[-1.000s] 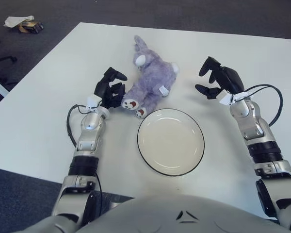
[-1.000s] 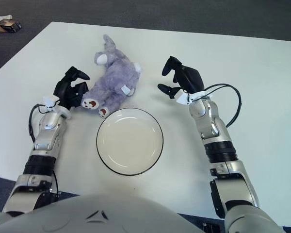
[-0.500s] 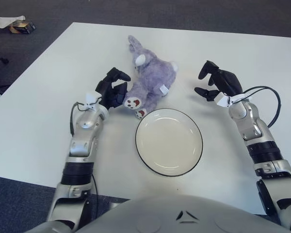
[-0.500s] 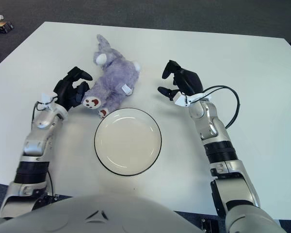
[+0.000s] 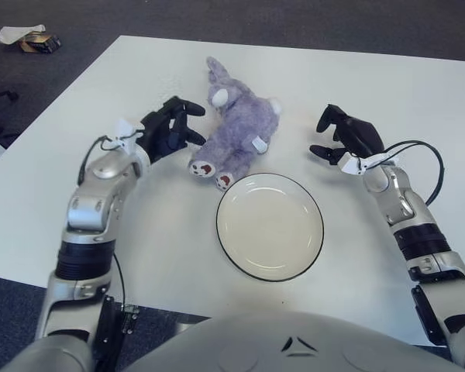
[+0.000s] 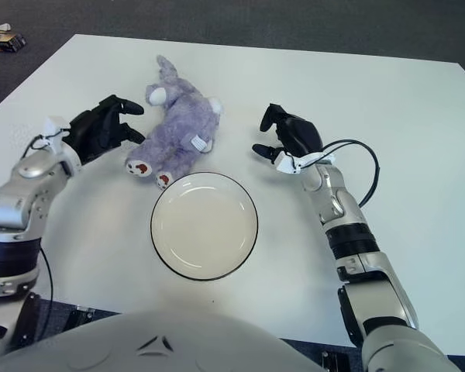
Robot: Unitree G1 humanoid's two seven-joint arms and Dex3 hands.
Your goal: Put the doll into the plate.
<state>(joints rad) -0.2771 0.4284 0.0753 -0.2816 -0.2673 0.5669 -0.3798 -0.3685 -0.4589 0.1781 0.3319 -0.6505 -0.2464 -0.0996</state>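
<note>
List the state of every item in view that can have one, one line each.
Purple plush rabbit doll: lying on the white table, beside the plate, not in it, ungrasped.
Round cream plate with dark rim: flat on the table, nothing in it.
Left robot hand: fingers spread, beside the doll's left side, holding nothing.
Right robot hand: fingers relaxed, to the right of the doll, holding nothing.

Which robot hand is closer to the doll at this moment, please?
The left robot hand, right beside the doll; the right robot hand shows farther off across bare table.
</note>
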